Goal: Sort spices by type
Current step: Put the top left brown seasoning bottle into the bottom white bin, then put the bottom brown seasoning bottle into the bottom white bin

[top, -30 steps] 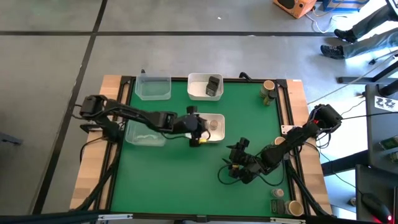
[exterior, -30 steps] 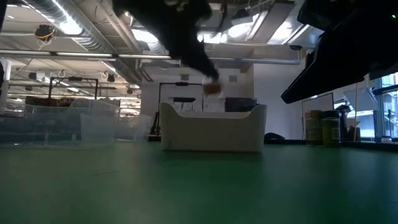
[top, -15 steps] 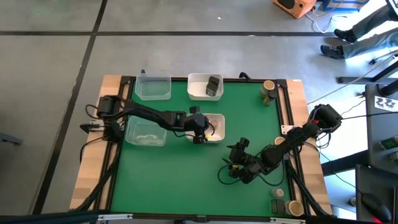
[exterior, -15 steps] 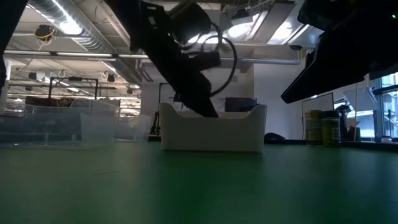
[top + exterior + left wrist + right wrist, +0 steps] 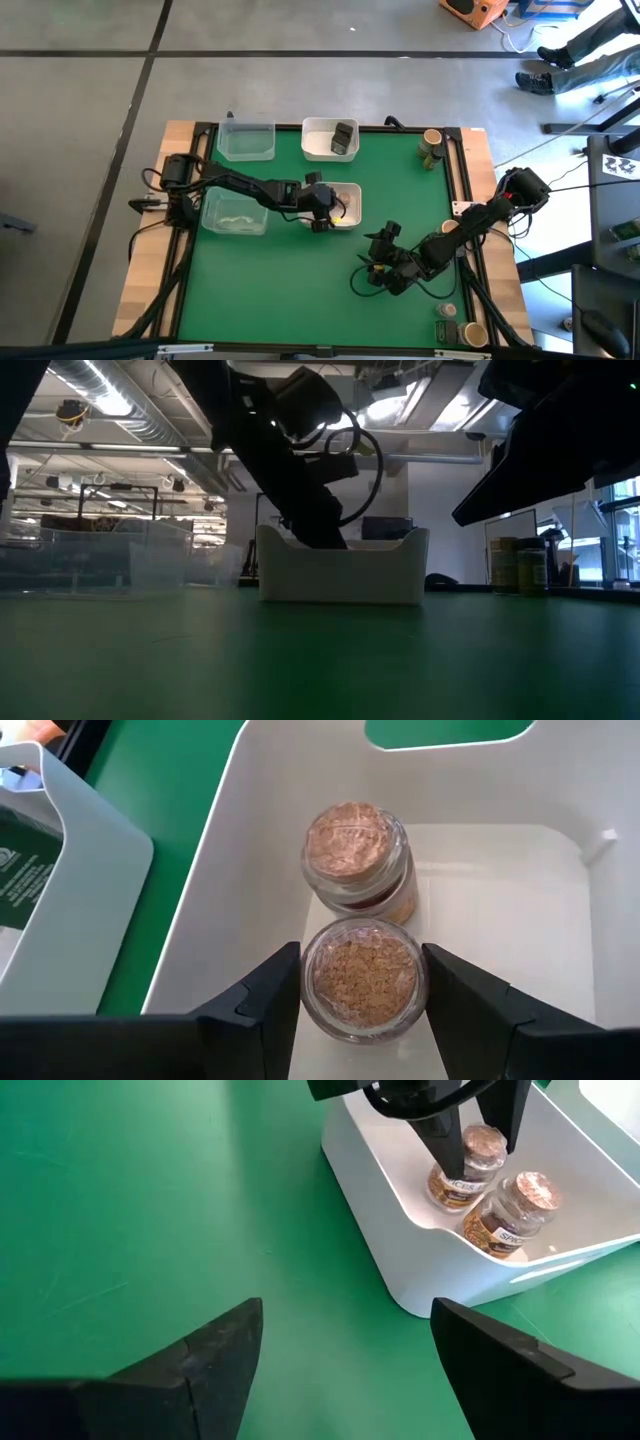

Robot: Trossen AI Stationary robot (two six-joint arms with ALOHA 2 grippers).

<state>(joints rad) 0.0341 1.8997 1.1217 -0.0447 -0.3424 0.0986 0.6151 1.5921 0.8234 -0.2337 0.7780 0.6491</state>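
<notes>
A small round jar with a cork top sits between the fingers of my left gripper, low inside the white tray at the table's middle. A second jar of the same kind stands upright on the tray's floor right beside it. My left gripper reaches into the tray from the table's left and is shut on the jar. My right gripper hangs open over bare green mat nearer the front right, holding nothing. My left gripper pinches the jar's glass body just below the cork between its two fingers, one on each side. The fingers slant down into the tray from the table's left. The jar stays upright; whether its base touches the tray's floor I cannot tell.
A second white tray at the far edge holds a dark grey tin. Two clear tubs stand at the left. Jars stand at the far right corner and at the near right corner.
My left gripper has come down into the middle white tray, tipping further downward, and has carried the small jar with it from above the rim to beside the other jar. In the last half second it has hardly moved.
</notes>
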